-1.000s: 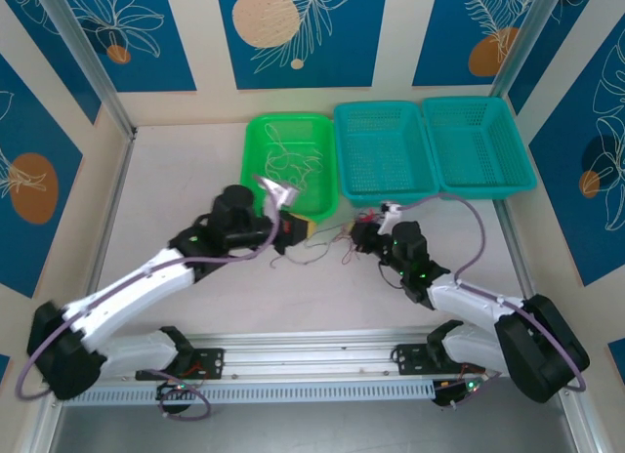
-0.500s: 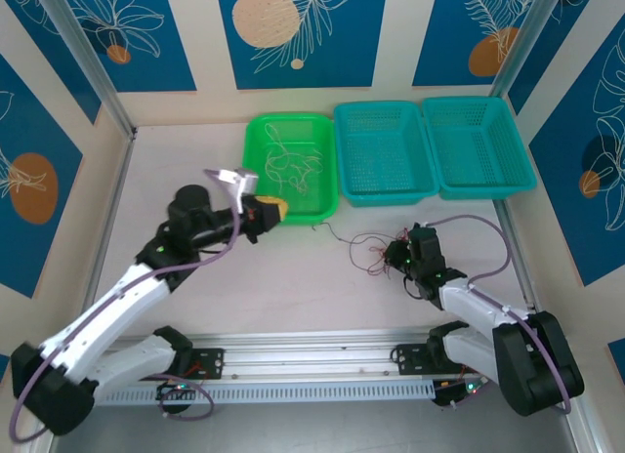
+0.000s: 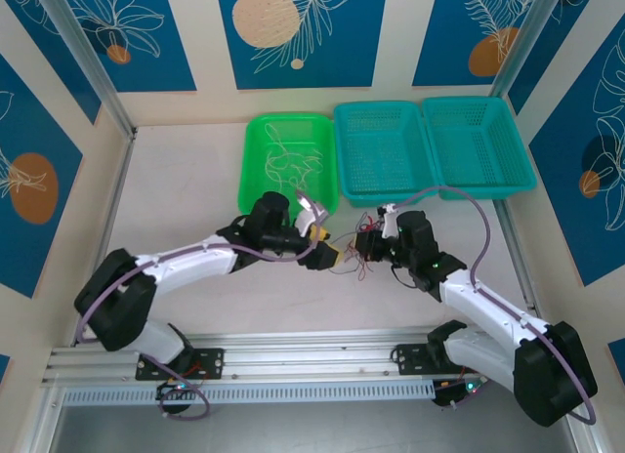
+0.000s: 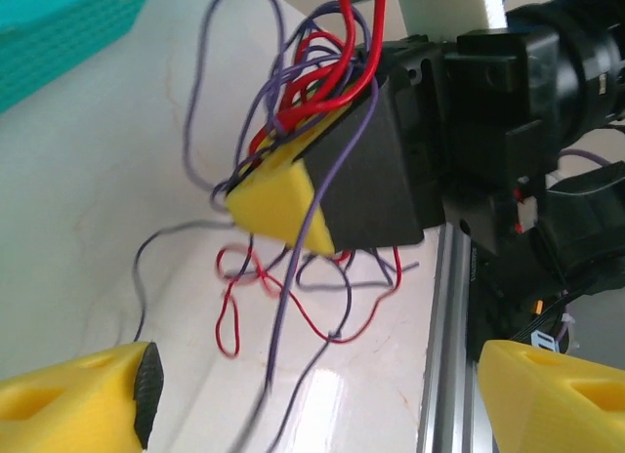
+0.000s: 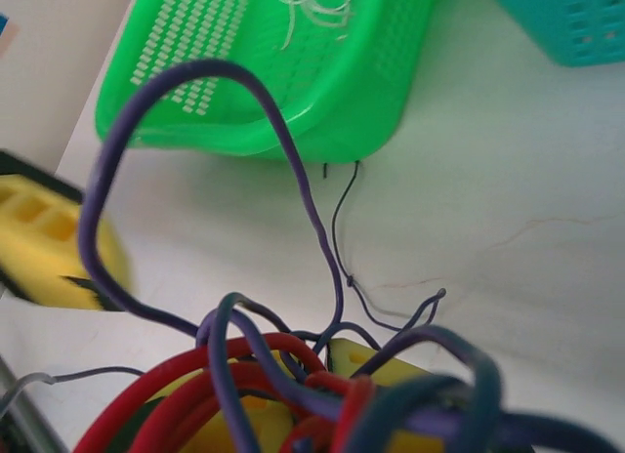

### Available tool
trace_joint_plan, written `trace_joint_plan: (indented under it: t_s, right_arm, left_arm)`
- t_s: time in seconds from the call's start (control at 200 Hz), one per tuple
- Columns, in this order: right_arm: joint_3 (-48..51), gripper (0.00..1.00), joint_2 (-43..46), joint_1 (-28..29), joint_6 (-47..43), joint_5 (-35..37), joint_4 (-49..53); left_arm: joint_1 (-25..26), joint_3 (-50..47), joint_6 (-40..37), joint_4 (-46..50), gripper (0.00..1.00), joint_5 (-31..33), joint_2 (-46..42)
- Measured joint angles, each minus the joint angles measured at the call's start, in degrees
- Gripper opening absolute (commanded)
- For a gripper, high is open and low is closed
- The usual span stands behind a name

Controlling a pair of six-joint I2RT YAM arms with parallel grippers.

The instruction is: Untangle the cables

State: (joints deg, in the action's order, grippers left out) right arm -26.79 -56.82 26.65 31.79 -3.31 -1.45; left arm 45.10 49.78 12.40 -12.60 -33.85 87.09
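A tangle of red and purple cables (image 3: 354, 260) hangs mid-table from my right gripper (image 3: 364, 244), which is shut on the bunch. In the left wrist view that gripper's yellow fingertip (image 4: 278, 197) pinches the cables (image 4: 293, 277), and loose loops trail on the white table. My left gripper (image 3: 327, 246) sits just left of the tangle, open. Its yellow fingers (image 4: 78, 399) stand wide apart with nothing between them, and a purple strand runs down toward the gap. In the right wrist view the cables (image 5: 264, 365) crowd my right gripper (image 5: 312, 399).
The green basket (image 3: 256, 180) behind my left arm holds thin white cables (image 3: 288, 160). Two teal baskets (image 3: 386, 191) (image 3: 479, 187) stand to its right. A thin dark strand (image 5: 337, 219) lies on the table by the green basket (image 5: 381, 121). An aluminium rail (image 3: 312, 360) runs along the near edge.
My left gripper swung from beside the green basket to the tangle and opened wide. My right gripper drew back toward the near edge, then returned to mid-table with the bunch still in it.
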Motion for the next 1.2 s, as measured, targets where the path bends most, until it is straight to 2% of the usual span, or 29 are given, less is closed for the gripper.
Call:
trace_joint_plan:
  t_s: [0.04,0.1,0.14,0.195,0.385,0.46,0.545,0.63,0.81,1.005,1.07,1.18,1.2]
  right_arm:
    - [-0.15,0.03,0.0,0.46,-0.28,-0.46,0.39]
    - [-0.31,0.03,0.0,0.98,-0.74,-1.36,0.81]
    - [-0.48,0.04,-0.02,1.29,-1.07,-1.7,1.09]
    - [-0.76,0.07,-0.07,1.55,-1.77,-0.66,1.79]
    - [-1.92,0.24,-0.52,1.79,-0.17,6.8,5.73]
    - [-2.14,0.26,-1.49,0.87,2.23,8.74,6.71]
    - [-2.38,0.27,-2.54,-0.46,4.61,7.45,5.95]
    - [-2.29,0.22,-3.85,-4.98,7.56,7.63,6.03]
    - [-0.63,0.21,-8.5,-12.15,14.16,13.92,10.99]
    - [1.05,0.23,-8.92,-15.93,18.91,15.87,14.84]
    - [1.42,0.33,-8.26,-16.74,19.67,15.96,15.85]
    - [1.36,0.65,-6.19,-16.22,19.12,15.37,17.33]
    - [1.25,0.74,-5.51,-15.87,19.37,15.37,17.81]
  left_arm:
    - [0.42,0.9,-0.5,-1.09,0.83,0.0,1.77]
    - [0.79,2.21,-0.81,-2.6,0.64,0.09,4.68]
    - [0.83,2.84,-0.85,-3.45,0.42,0.24,6.34]
    - [0.83,3.19,-0.09,-4.96,0.0,-0.74,8.04]
    - [1.14,2.45,3.02,-8.04,0.0,1.51,6.62]
    - [1.38,1.33,4.31,-7.93,0.0,2.64,2.97]
    - [2.01,0.24,5.75,-6.69,0.0,4.48,-1.68]
    - [1.46,-1.07,6.29,-3.65,0.0,6.49,-7.93]
    - [-0.55,-1.53,6.84,-0.15,0.0,8.66,-20.9]
    - [-4.02,-1.53,7.45,4.28,0.0,12.11,-26.01]
    - [-4.87,-1.53,7.65,5.88,0.0,12.55,-26.25]
    - [-5.22,-1.53,8.33,6.82,0.0,11.58,-25.92]
    - [-5.22,-1.53,8.44,6.73,0.0,11.34,-25.81]
